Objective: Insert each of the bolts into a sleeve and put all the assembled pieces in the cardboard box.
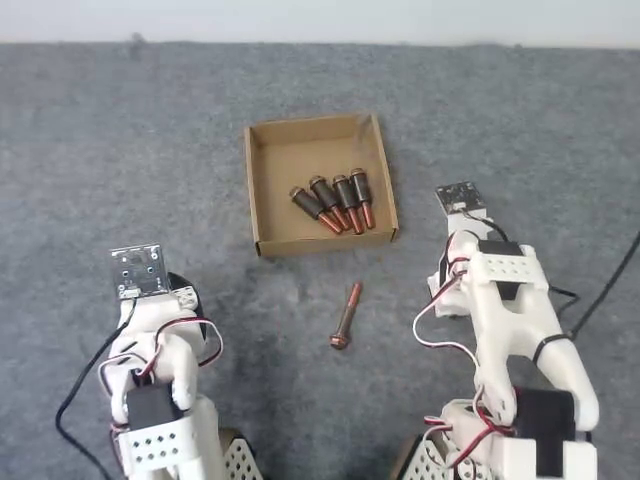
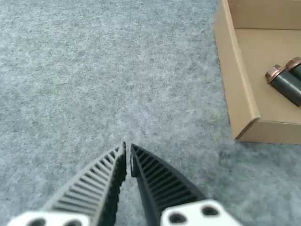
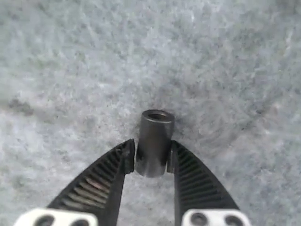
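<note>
A dark sleeve (image 3: 154, 139) stands between the fingertips of my right gripper (image 3: 150, 151), which is not yet shut on it, low over the grey mat. Its open end faces up. A loose copper bolt (image 1: 347, 314) lies on the mat just in front of the cardboard box (image 1: 262, 190), between the two arms. Several assembled pieces (image 1: 333, 203) lie side by side inside the box. My left gripper (image 2: 128, 151) is shut with nothing in it, over bare mat beside the box's near corner (image 2: 242, 122). Four assembled pieces show inside.
The grey mat (image 1: 120, 150) covers the whole table, with open room to the left and right of the box. The left arm (image 1: 150, 350) sits at the front left and the right arm (image 1: 510, 300) at the front right.
</note>
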